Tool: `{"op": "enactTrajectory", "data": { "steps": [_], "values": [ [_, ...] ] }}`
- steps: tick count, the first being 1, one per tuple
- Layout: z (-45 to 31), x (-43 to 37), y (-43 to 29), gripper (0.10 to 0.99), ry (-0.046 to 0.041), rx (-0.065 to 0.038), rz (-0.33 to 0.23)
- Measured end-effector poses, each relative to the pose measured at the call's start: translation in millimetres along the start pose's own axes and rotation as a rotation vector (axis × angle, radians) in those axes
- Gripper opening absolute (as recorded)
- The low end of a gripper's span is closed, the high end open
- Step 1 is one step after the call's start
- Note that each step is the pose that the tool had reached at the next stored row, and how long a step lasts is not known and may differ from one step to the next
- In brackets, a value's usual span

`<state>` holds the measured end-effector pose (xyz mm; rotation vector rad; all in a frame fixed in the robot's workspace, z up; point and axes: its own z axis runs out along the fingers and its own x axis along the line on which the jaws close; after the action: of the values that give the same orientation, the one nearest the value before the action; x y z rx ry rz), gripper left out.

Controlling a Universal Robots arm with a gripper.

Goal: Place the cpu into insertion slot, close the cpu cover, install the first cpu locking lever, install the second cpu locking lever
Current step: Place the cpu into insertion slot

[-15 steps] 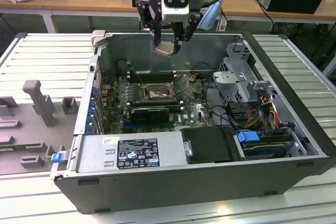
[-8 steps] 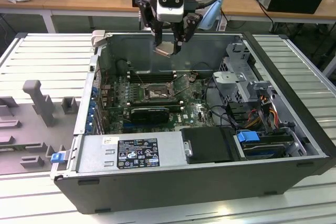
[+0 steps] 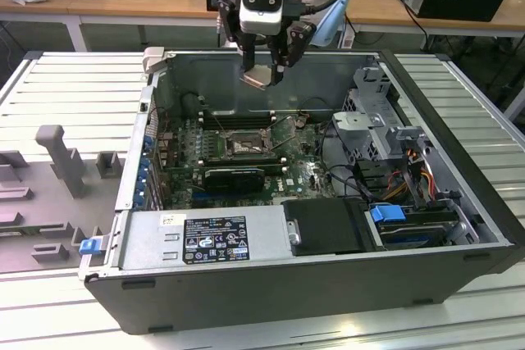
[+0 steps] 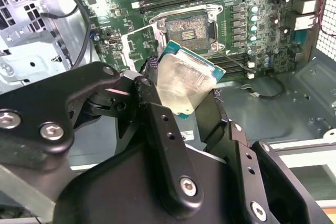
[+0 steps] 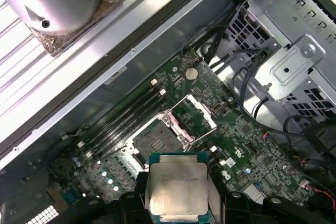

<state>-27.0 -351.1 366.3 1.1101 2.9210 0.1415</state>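
My gripper (image 3: 261,78) hangs above the open computer case, shut on the cpu (image 3: 257,78). The cpu is a small square chip with a silver top (image 4: 184,85) and a pale green edge, pinched between the two black fingers (image 4: 149,90) and held tilted. Below it on the motherboard lies the insertion slot (image 3: 244,147), a dark square socket with a grey metal rim (image 4: 188,29), uncovered. The cpu cover (image 5: 198,113) stands swung up beside the socket (image 5: 157,141). In the first wrist view the cpu (image 5: 177,187) sits just short of the socket.
Long black memory sticks (image 3: 234,119) run beside the socket. A metal drive cage (image 3: 373,125) and bundled cables (image 3: 410,178) fill the case toward the exterior view's right. A black box (image 3: 328,227) and a labelled metal plate (image 3: 205,239) sit at the near side. Grey fixtures (image 3: 57,161) stand outside the case.
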Motion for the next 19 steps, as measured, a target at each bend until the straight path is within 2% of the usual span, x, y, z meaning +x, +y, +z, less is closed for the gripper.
{"op": "enactTrajectory", "data": {
  "steps": [19],
  "values": [
    [0.3, 0.0, 0.0, 0.529, -0.0132, -0.003, 0.147]
  ]
}}
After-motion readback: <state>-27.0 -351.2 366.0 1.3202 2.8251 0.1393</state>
